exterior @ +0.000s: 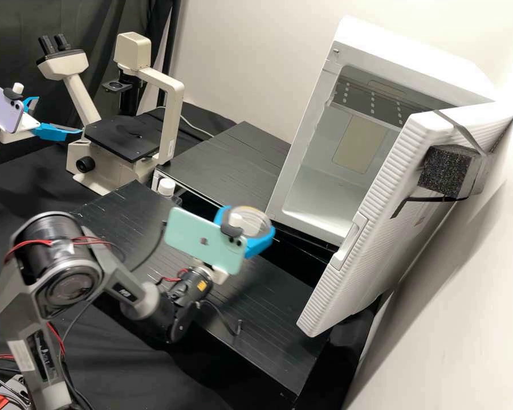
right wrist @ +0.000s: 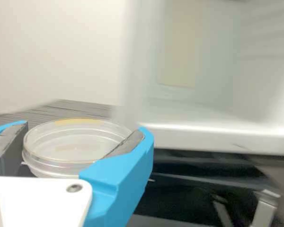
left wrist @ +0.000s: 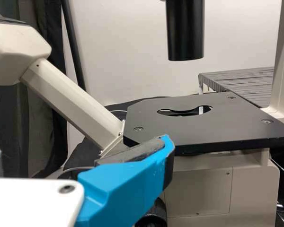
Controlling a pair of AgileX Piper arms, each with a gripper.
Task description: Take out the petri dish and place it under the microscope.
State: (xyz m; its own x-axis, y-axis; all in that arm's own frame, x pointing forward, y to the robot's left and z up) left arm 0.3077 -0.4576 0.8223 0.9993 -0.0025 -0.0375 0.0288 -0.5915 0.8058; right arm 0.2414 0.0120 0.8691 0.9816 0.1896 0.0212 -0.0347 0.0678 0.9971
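1. High view: the right gripper [exterior: 247, 222] grasps the petri dish [exterior: 257, 223] outside the open white cabinet [exterior: 404, 60]. The left gripper [exterior: 58, 116], fingers parted, is beside the microscope [exterior: 174, 111].
2. Left wrist view: one finger [left wrist: 125, 189] is near the black stage [left wrist: 217, 120].
3. Right wrist view: the petri dish lies roughly level between both fingers.

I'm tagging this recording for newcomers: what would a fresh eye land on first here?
Probably the big white cabinet with its open door, at the high view's right. Next might come the mint-green phone near the centre and, just beyond it, the clear petri dish held by the right end effector. The pale microscope stands at upper left.
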